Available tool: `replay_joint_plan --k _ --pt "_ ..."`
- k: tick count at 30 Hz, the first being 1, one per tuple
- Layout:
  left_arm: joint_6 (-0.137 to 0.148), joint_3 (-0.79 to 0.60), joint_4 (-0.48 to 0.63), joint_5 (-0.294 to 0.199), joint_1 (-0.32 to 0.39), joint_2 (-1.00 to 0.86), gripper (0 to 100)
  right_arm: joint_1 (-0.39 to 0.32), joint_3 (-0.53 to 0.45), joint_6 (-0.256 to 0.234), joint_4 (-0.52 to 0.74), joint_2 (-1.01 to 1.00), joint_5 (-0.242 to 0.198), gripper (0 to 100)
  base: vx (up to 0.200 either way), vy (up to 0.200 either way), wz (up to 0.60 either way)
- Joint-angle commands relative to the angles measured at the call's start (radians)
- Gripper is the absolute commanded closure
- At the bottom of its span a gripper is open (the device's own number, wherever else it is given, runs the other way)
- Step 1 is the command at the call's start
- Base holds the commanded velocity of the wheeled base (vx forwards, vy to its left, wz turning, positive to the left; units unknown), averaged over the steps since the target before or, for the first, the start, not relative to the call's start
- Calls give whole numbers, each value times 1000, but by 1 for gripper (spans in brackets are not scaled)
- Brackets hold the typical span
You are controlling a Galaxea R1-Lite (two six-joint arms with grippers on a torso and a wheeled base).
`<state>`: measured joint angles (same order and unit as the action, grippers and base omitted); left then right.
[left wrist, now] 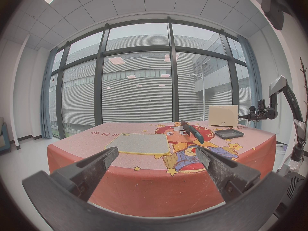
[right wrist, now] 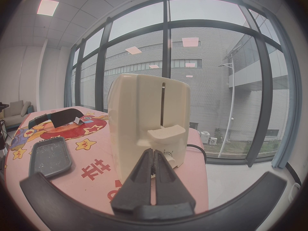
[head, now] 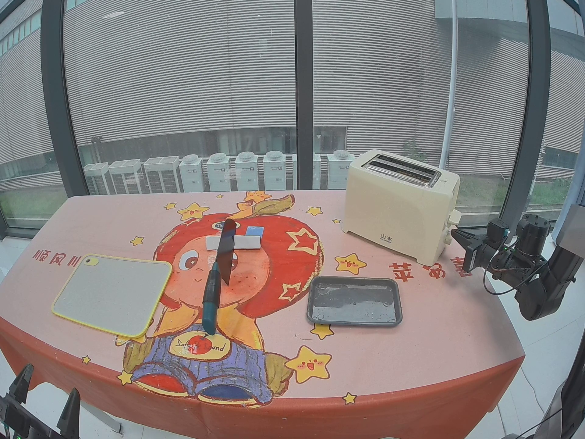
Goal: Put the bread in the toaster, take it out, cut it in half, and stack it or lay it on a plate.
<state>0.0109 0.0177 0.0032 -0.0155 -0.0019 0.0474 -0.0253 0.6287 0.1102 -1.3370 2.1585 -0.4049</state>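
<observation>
Right end effector [right wrist: 153, 160], fingers pressed together, is pointing at the end face of the cream toaster [right wrist: 141, 113]. Its tips are sitting just beneath the slide lever [right wrist: 166, 134] and are partly covering a small knob [right wrist: 170, 160]. Whether they are touching the casing is hard to make out. The toaster's slots [head: 402, 169] are showing only dark interiors in the head view, so whether bread is sitting inside cannot be told.

Left end effector [left wrist: 157, 159], fingers spread wide apart and gripping nothing, is hanging low, off the near edge of the counter [head: 426, 349], cut off at the corner of the head view. Straight ahead of it a yellow-rimmed cutting board [left wrist: 139, 143] is lying flat. Beyond the board, toward the right arm, a knife [head: 216, 275] is leaning on a small white holder [head: 234, 242], blade tilted upward. A dark tray [head: 355, 323] is lying between the knife and the toaster, near the right end effector.
</observation>
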Motion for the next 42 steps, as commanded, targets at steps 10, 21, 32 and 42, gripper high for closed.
replay_joint_plan --k 10,21,32,42 --pt "0 -18 0 0 0 2 0 -2 5 2 -1 11 1 100 0 0 0" --pt "0 -18 0 0 0 2 0 -2 6 2 -2 24 3 100 0 0 0" --pt "0 -18 0 0 0 2 0 -2 12 3 -4 44 5 100 0 0 0" --pt "0 -18 0 0 0 2 0 -4 14 5 -4 46 5 100 0 0 0"
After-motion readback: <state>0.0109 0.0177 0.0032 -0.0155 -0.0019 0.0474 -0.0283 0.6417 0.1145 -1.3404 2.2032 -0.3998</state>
